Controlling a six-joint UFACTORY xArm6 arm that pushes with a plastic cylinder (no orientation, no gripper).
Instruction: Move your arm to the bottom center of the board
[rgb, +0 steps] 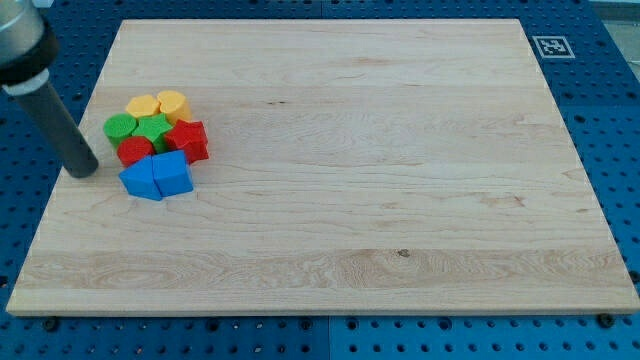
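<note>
The wooden board (380, 170) lies flat on a blue perforated desk (620, 120), with a black-and-white marker tag (551, 46) at its corner on the view's top right.

My tip (84, 170) rests on the board close to the edge at the view's left, roughly midway up. The rod slants up and off toward the view's top left. There is no claw on this arm, so no clenched or released state applies.

All blocks sit in one tight cluster just to the view's right of my tip. Two yellow blocks (158, 104) form the top row. Below them sit a green round block (119, 126) and a green star-shaped block (153, 128). A red block (189, 139) lies at the cluster's right and a second red block (134, 150) lies nearest my tip, apart from it. Two blue blocks (157, 176) close the cluster at the bottom, touching each other.

My tip stands well apart from the board's bottom centre, which lies far toward the view's lower right of it.
</note>
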